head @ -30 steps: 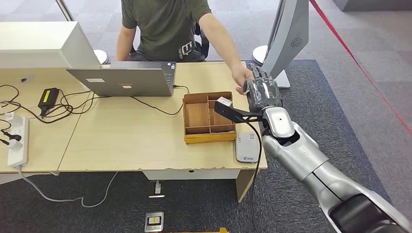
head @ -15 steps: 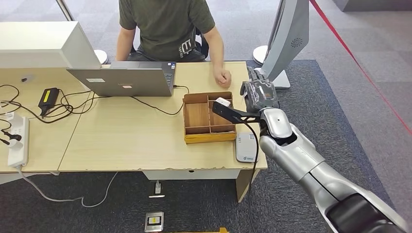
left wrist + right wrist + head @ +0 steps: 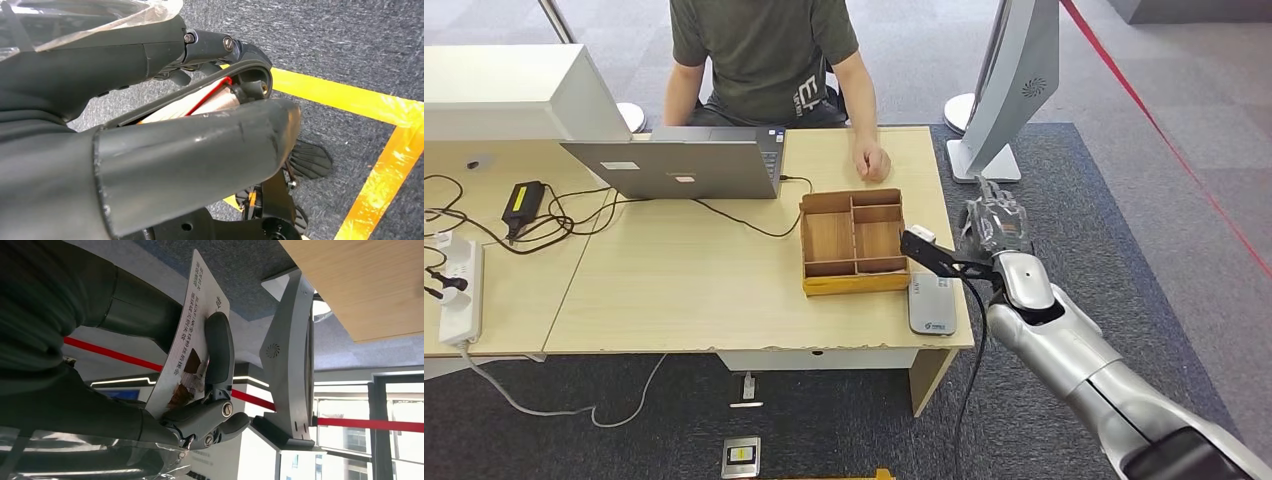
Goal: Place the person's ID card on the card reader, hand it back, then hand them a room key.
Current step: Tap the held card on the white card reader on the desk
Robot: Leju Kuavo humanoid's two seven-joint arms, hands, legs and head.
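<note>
My right hand [image 3: 996, 225] hovers just past the table's right edge, above the carpet and beyond the card reader [image 3: 932, 303], a flat grey-white device at the front right corner. In the right wrist view the hand pinches the ID card [image 3: 192, 340], a white card with print and a small photo, with a dark finger [image 3: 219, 350] pressed on its face. The person's hand [image 3: 871, 160] rests as a fist on the table behind the wooden box [image 3: 854, 242]. My left hand [image 3: 200, 145] hangs over the carpet with nothing in it, thumb and fingers apart.
The wooden box has several compartments and stands left of the reader. A laptop [image 3: 679, 165], cables and a power strip [image 3: 459, 290] lie on the table's left half. A grey stand [image 3: 1009, 90] rises past the far right corner. The person sits behind the table.
My right hand has drawn back from the person's hand, moving right and nearer, off the table's edge. The person's hand pulled back and now rests on the table.
</note>
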